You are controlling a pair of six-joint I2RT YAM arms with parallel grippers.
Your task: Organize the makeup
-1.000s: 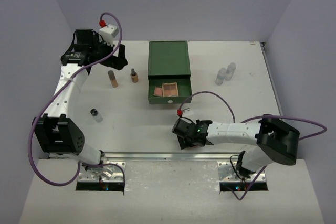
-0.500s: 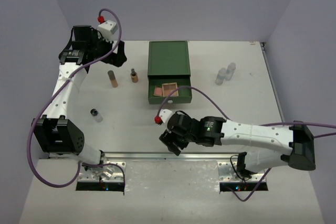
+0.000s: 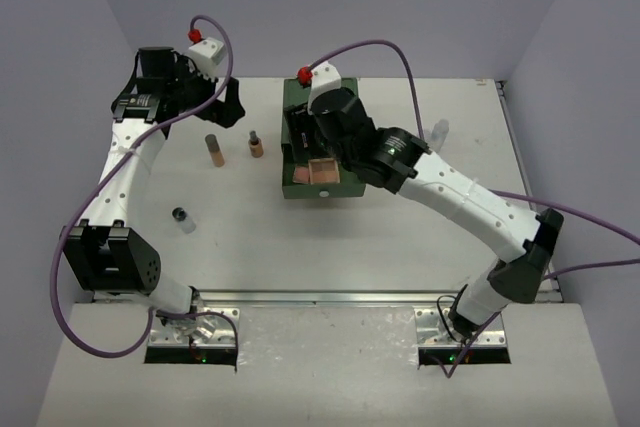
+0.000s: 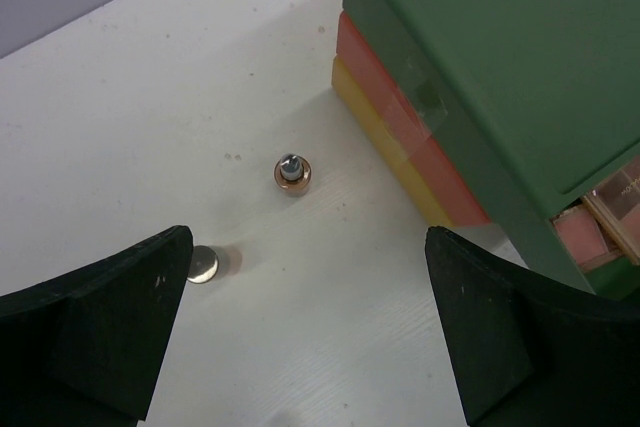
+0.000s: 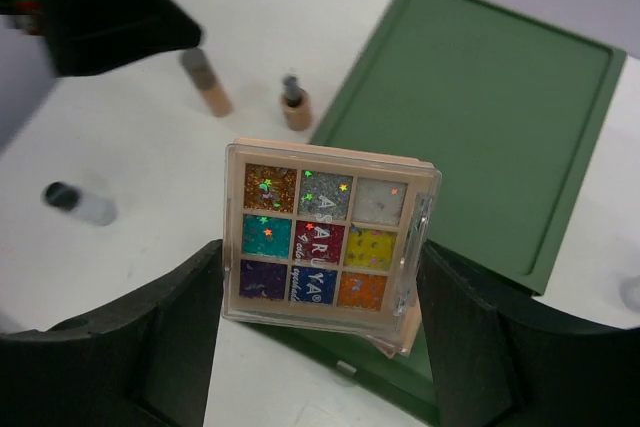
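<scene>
The square clear palette [image 5: 325, 237] of nine bright colours is pinched flat in the right gripper [image 5: 320, 287], over the front of the green drawer box [image 5: 480, 117]; the left gripper [image 4: 310, 277] gapes wide, left of the box

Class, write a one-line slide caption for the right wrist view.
Right gripper holds the square eyeshadow palette over the green drawer box, peach tubes beyond.
</scene>
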